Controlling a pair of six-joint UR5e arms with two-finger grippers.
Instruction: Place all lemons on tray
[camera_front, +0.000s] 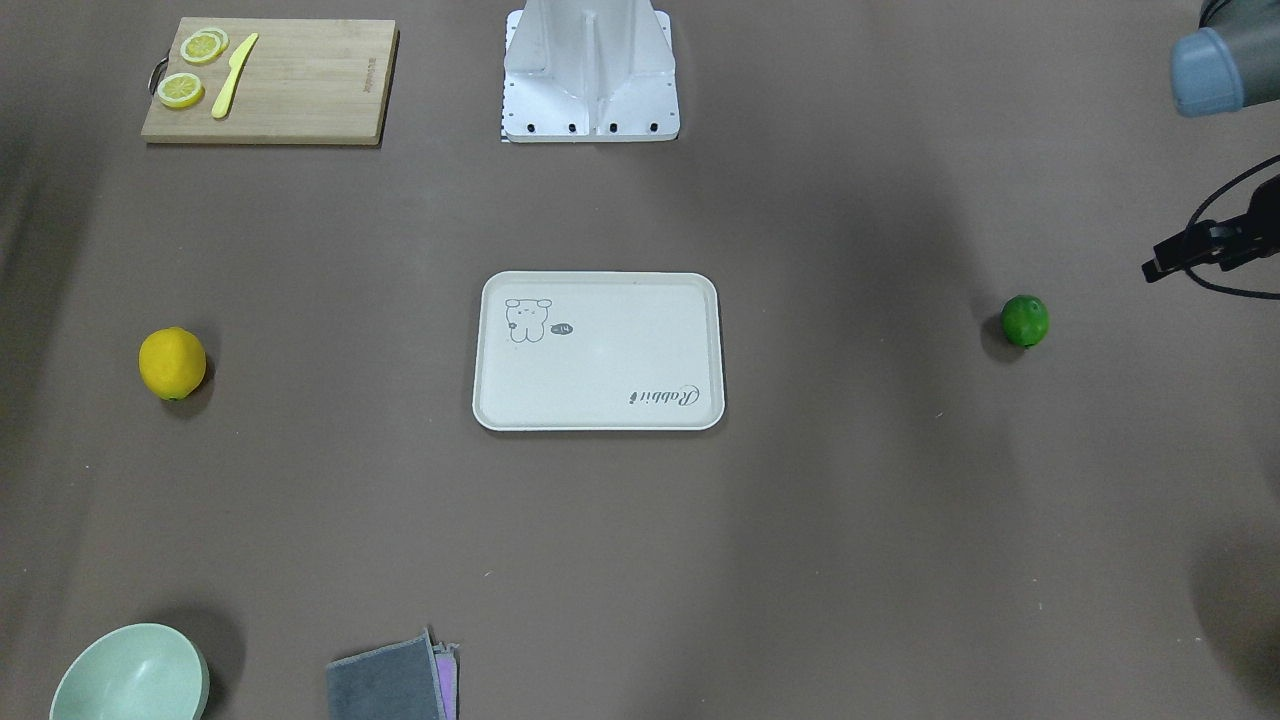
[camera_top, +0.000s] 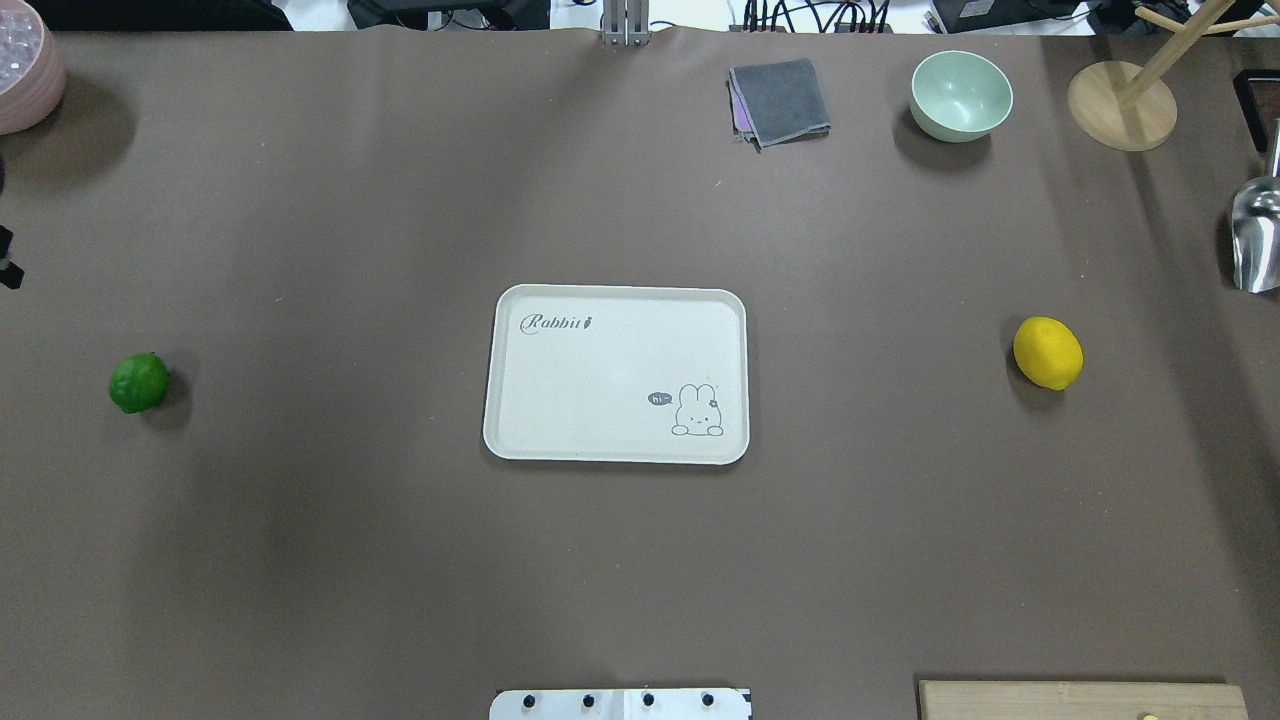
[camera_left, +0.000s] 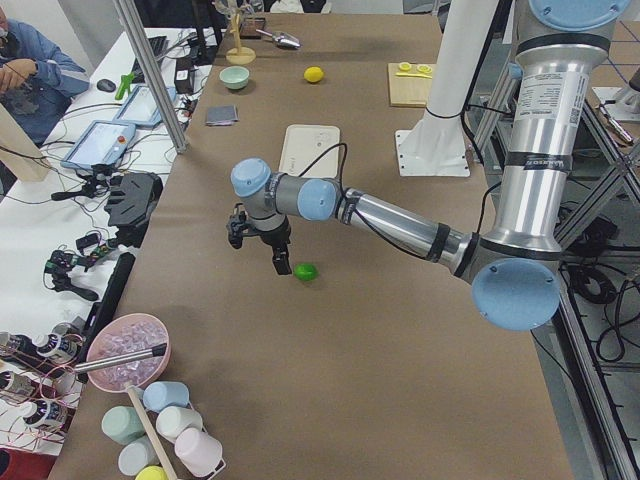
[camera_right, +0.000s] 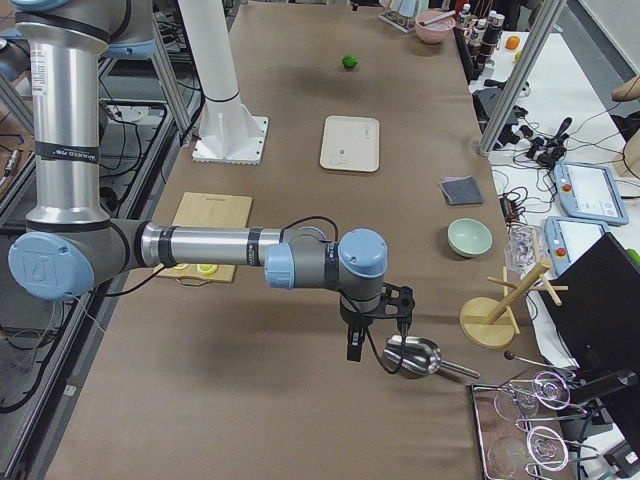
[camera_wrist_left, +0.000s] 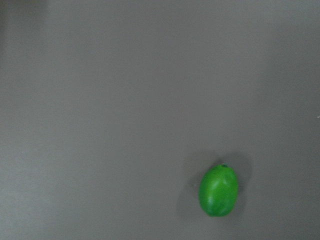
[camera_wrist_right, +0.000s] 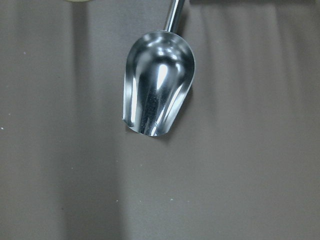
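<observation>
Overhead exterior view: the flat off-white rectangular tray (camera_top: 610, 375) with the rabbit drawing lies at the middle of the brown table (camera_top: 300, 550). Both lemons rest well apart from it, neither yet placed. The small glossy green oval lemon (camera_top: 138, 382) sits far to the left. The larger bright yellow oval lemon (camera_top: 1048, 352) sits far to the right, its long axis tilted.

Each looks firm, fairly light and smooth-skinned, so it would likely roll or slip out of a loose pinch. The best hold is probably from above, across the short waist.

The left gripper (camera_left: 277, 260) hangs just beside the green lemon, which shows low and right in the left wrist view. The right gripper (camera_right: 354, 348) hangs over a shiny steel scoop (camera_wrist_right: 157, 95), well apart from the yellow one. How wide either pincer stands I cannot tell.
</observation>
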